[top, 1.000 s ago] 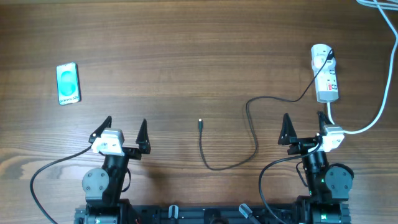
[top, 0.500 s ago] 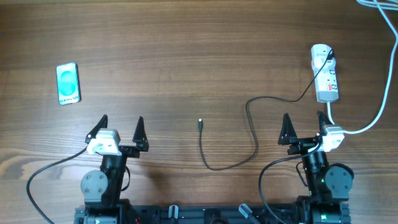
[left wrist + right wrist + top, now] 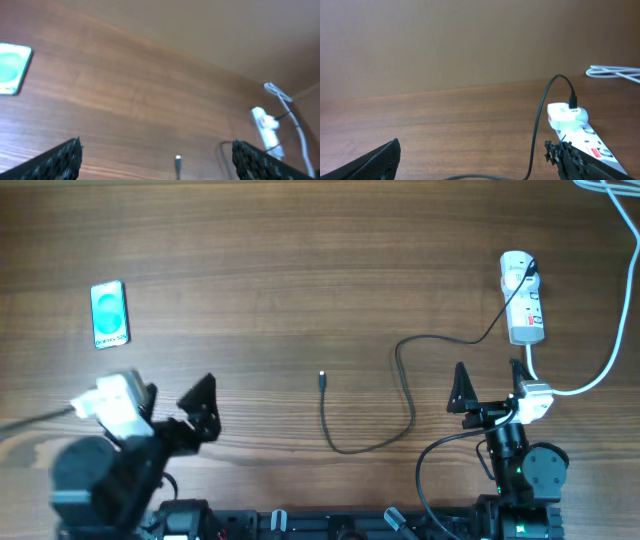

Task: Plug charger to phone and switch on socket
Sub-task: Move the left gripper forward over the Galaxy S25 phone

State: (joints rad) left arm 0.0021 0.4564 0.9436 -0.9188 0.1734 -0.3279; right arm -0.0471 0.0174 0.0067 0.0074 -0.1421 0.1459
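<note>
The phone (image 3: 109, 314) lies flat at the far left with its turquoise screen up, also at the left edge of the left wrist view (image 3: 10, 67). The charger (image 3: 405, 395) is a thin black cable running from the socket (image 3: 524, 310) in a loop to its metal-tipped plug (image 3: 322, 378), which lies free mid-table. My left gripper (image 3: 168, 392) is raised at the front left, open and empty; its wrist view shows the plug (image 3: 178, 159) between the fingers, farther off. My right gripper (image 3: 488, 375) stands open and empty just in front of the socket (image 3: 592, 142).
A thick white lead (image 3: 610, 350) runs from the socket's near end out to the right and up to the far right corner. The charger's adaptor (image 3: 565, 114) sits in the socket's far end. The arm bases and their black cables line the front edge.
My left arm has lifted and swung toward the front left, its wrist now looming larger in the overhead view. Its jaws stay open. The right arm, phone and cable have not moved.
</note>
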